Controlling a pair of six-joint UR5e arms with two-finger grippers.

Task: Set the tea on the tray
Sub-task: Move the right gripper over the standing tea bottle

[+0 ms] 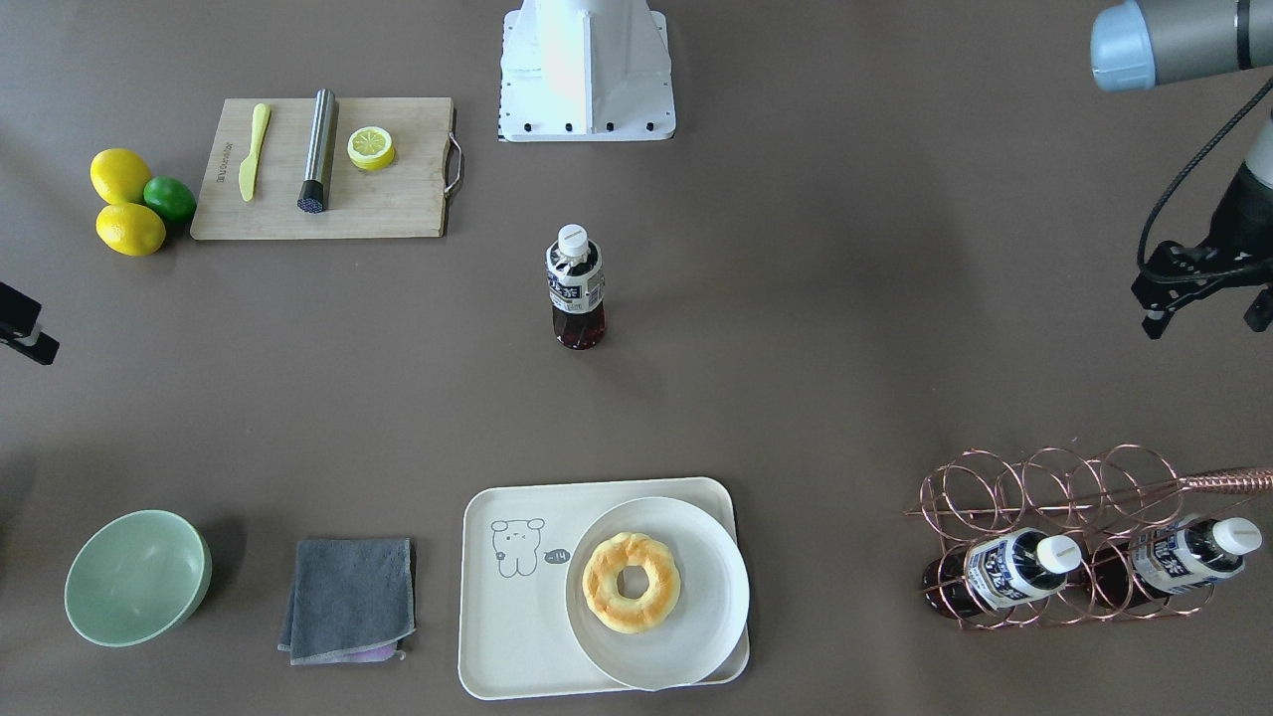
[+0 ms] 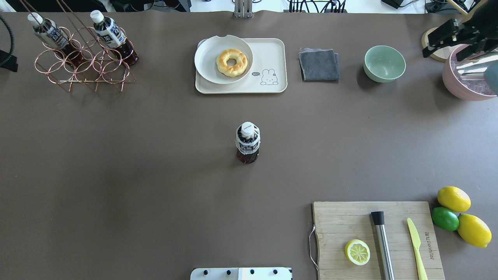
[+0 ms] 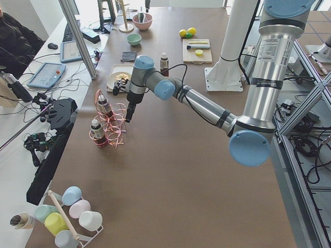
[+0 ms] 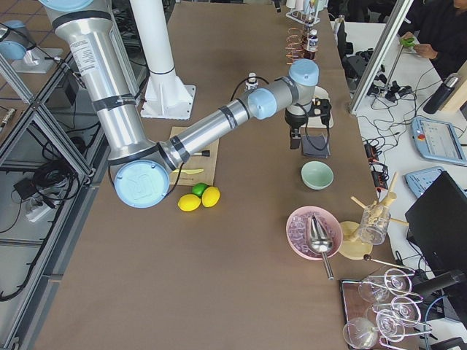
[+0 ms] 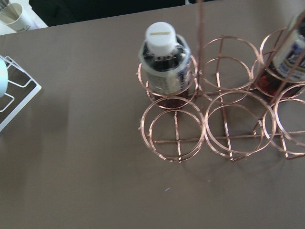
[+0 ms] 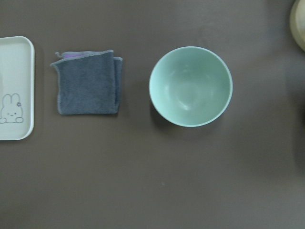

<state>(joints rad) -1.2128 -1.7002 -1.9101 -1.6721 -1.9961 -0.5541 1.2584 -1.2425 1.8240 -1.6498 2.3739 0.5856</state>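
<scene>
Well, the tea [image 2: 247,142] stands upright and alone in the middle of the tabletop, well apart from the tray [image 2: 268,50] at the far edge, so the step in hand looks to be the pick-up. The left gripper [image 3: 128,112] hangs over the copper wire rack [image 2: 83,72] and the right gripper [image 4: 294,138] hangs above the grey cloth [image 2: 319,64] and the green bowl [image 2: 384,63]. Neither holds anything that I can see, and both sets of jaws are wide open. To my eye the right arm is the better placed, since the bare end of the tray, where the little rabbit is drawn, lies on its side. I would come down over the cap, close on the labelled body and carry the bottle upright. The white plate [image 2: 204,62] with its doughnut [image 2: 232,62] takes up most of the tray, so the free strip is narrow. Landing on the plate's rim could tip so tall a bottle, and the base should meet flat tray. The path from the centre to the tray looks open. Two more bottles [image 2: 113,37] sit slanted in the rack, and the cutting board [image 2: 350,221] with its knife and lemon slice lies near the robot, out of the way.
</scene>
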